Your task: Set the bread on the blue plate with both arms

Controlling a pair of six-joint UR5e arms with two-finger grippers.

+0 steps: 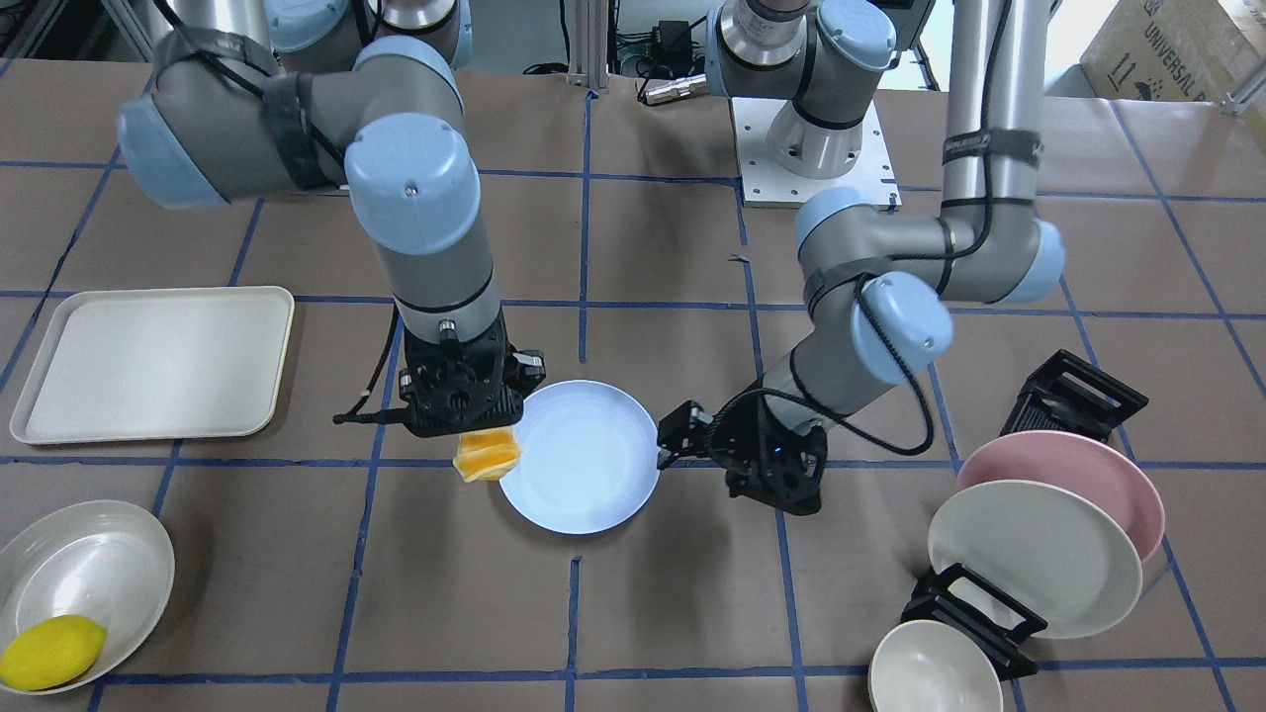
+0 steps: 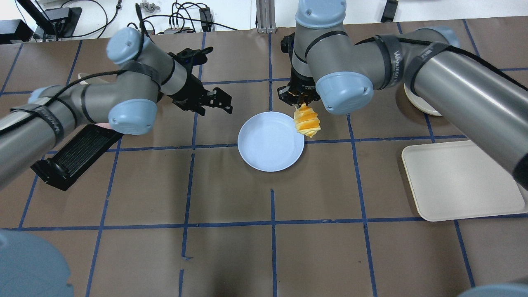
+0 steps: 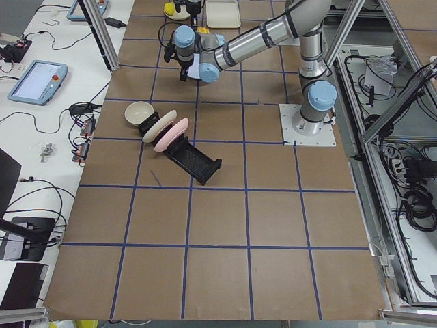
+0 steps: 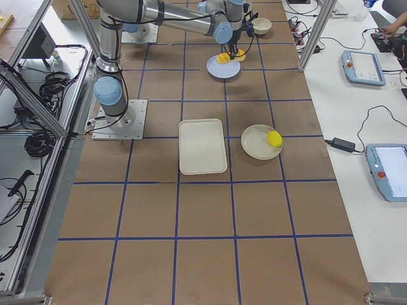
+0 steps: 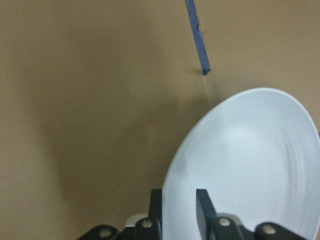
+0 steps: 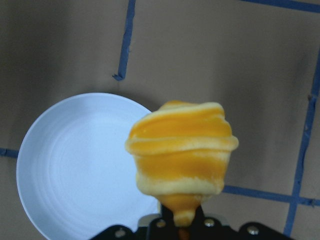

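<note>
The blue plate (image 1: 584, 465) lies on the brown table between the two arms and also shows in the overhead view (image 2: 268, 142). My right gripper (image 2: 302, 105) is shut on the narrow tip of the bread (image 2: 307, 121). The golden-orange and cream striped loaf hangs above the plate's rim on the right arm's side (image 6: 182, 150). My left gripper (image 1: 665, 450) is at the opposite rim. In the left wrist view its fingers (image 5: 202, 205) stand wide apart, with the plate's rim (image 5: 170, 190) between them.
An off-white tray (image 1: 153, 361) lies beyond the right arm. A bowl (image 1: 84, 554) holds a yellow lemon (image 1: 49, 653). A black rack (image 1: 1073, 396) holds a pink plate (image 1: 1078, 465) and an off-white plate (image 1: 1034, 559). A small bowl (image 1: 935, 672) sits beside the rack.
</note>
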